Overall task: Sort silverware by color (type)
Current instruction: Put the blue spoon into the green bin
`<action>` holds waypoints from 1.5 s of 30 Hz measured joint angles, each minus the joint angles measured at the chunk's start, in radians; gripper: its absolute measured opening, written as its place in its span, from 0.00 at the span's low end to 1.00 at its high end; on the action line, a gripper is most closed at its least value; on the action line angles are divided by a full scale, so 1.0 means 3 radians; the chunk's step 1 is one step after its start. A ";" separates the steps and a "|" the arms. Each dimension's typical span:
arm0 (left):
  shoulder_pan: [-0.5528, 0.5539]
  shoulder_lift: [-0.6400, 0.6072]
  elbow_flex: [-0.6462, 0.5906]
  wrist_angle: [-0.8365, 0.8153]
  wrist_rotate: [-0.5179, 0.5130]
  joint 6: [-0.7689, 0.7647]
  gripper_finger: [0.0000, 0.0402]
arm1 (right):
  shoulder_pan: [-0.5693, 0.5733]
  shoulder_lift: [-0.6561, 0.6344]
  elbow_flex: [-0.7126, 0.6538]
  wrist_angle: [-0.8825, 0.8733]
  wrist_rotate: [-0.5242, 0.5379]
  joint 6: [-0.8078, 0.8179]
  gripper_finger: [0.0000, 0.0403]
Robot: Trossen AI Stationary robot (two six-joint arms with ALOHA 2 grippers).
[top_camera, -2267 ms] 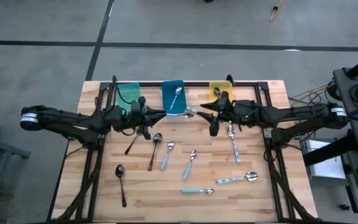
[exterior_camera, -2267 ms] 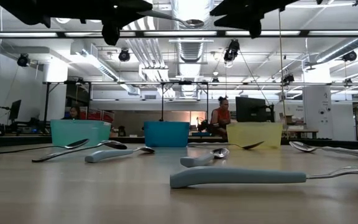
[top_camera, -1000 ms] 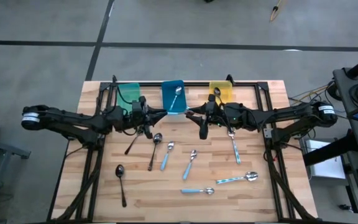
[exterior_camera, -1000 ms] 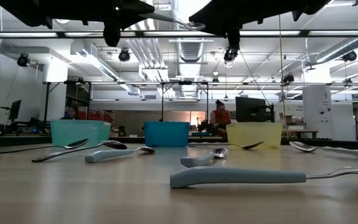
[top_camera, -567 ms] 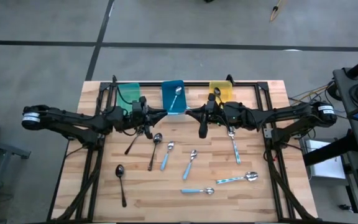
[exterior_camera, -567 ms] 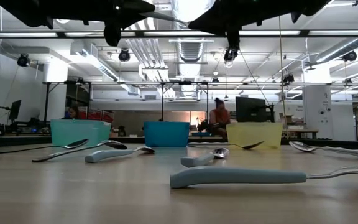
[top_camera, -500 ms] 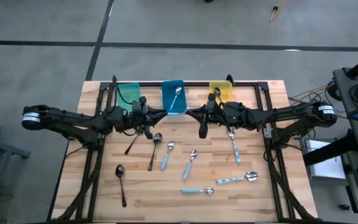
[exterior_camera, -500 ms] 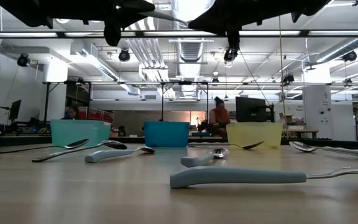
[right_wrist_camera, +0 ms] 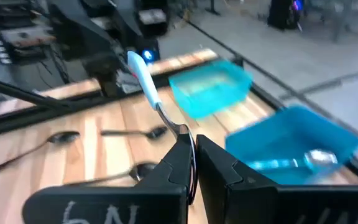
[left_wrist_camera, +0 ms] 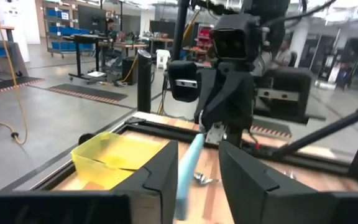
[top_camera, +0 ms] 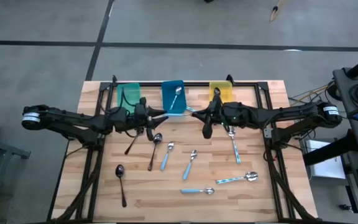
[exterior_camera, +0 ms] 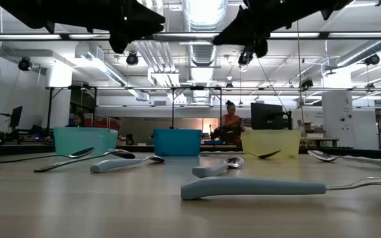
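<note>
Hand-over of one spoon (right_wrist_camera: pixel 143 78), light-blue handle, in air at upper centre of high view, just below blue bin (top_camera: pixel 165 99).
- Right gripper (top_camera: pixel 207 118) moved in from right during last seconds, now clenched on spoon's metal neck.
- Left gripper (left_wrist_camera: pixel 197 149): fingers spread, handle lies between them, seemingly not touching; released, as I judge.
- Arms now slightly more apart than half second ago.
- Meaning: spoon passed to right arm; likely next back to left gripper; similar spoon (top_camera: pixel 176 94) already lies in blue bin. Other spoons remain on table (top_camera: pixel 272 186).
</note>
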 joint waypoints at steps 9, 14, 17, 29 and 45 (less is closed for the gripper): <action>0.0000 0.0000 0.0000 -0.0111 -0.0019 0.0290 0.40 | -0.0066 0.0095 0.0332 -0.0982 0.0289 0.0394 0.03; -0.0001 0.0051 0.0000 -0.0089 -0.0170 0.0308 0.43 | -0.0066 0.0367 0.0836 -0.1575 0.0296 0.0445 0.03; -0.0001 0.0180 0.0000 -0.0032 -0.0256 0.0302 0.43 | -0.0066 0.0619 0.1212 -0.1927 0.0292 0.0465 0.03; -0.0001 0.0946 0.0207 0.0116 -0.0474 0.0486 0.43 | -0.0066 0.1576 0.2478 -0.2959 0.0247 0.0264 0.03; -0.0004 0.1460 0.0529 0.0121 -0.1105 0.0762 0.36 | -0.0066 0.1690 0.2700 -0.3083 0.0250 0.0250 0.03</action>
